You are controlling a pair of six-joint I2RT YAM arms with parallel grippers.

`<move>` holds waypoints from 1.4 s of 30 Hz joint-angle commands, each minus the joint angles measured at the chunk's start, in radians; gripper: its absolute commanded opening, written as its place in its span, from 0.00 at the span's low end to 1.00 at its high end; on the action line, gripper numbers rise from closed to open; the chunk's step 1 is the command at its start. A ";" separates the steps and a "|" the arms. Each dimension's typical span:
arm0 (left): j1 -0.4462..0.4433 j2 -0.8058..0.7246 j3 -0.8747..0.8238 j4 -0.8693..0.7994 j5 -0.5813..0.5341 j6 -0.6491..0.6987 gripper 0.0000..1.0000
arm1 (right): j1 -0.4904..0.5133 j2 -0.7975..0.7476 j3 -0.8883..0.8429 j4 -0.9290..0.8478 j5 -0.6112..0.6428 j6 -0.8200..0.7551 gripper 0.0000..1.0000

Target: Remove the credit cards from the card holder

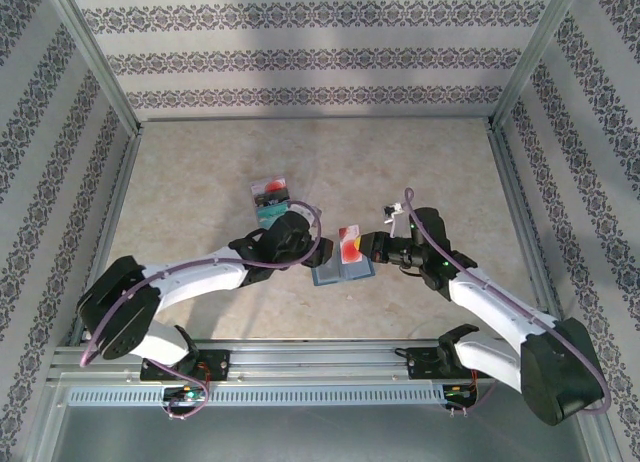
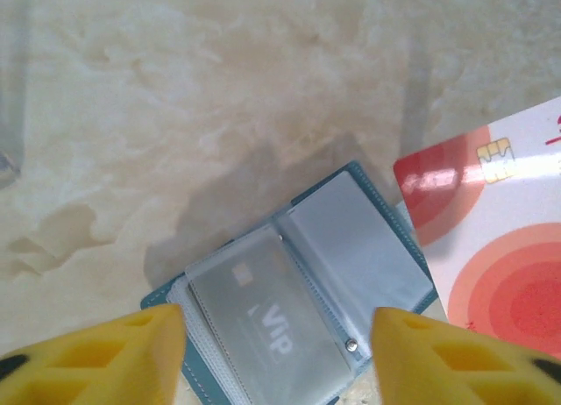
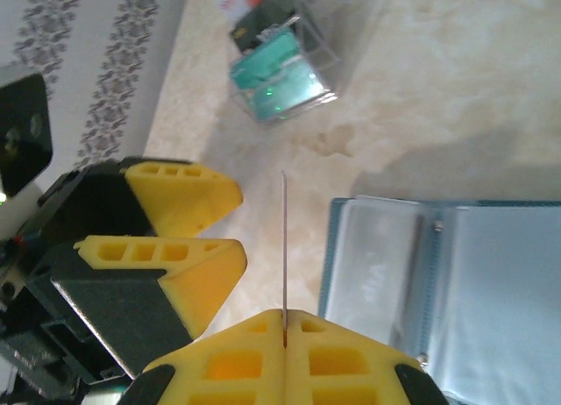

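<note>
The right gripper pinches a credit card

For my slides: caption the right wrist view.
Right pincer shut on a card, seen edge-on by the open holder.

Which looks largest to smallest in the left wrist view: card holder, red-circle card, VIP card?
1. card holder
2. red-circle card, but it is nearer the camera and runs off frame, so its rank over the next is unsure
3. VIP card

Blue-grey card holder; white card, red circles.
</note>
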 commanded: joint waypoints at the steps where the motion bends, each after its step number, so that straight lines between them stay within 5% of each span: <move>1: 0.033 -0.069 0.024 -0.063 0.022 0.083 0.67 | -0.008 -0.036 0.042 -0.008 -0.108 -0.090 0.03; 9: 0.120 -0.155 0.146 -0.205 0.371 0.317 0.73 | -0.005 -0.029 0.067 -0.026 -0.256 -0.155 0.00; 23: 0.131 -0.032 0.283 -0.381 0.697 0.486 0.67 | 0.062 -0.010 0.090 0.002 -0.395 -0.204 0.00; 31: 0.156 -0.053 0.249 -0.367 0.817 0.466 0.37 | 0.077 -0.014 0.090 0.004 -0.407 -0.232 0.00; 42: 0.204 -0.091 0.181 -0.324 0.923 0.436 0.23 | 0.080 -0.039 0.102 0.025 -0.448 -0.240 0.00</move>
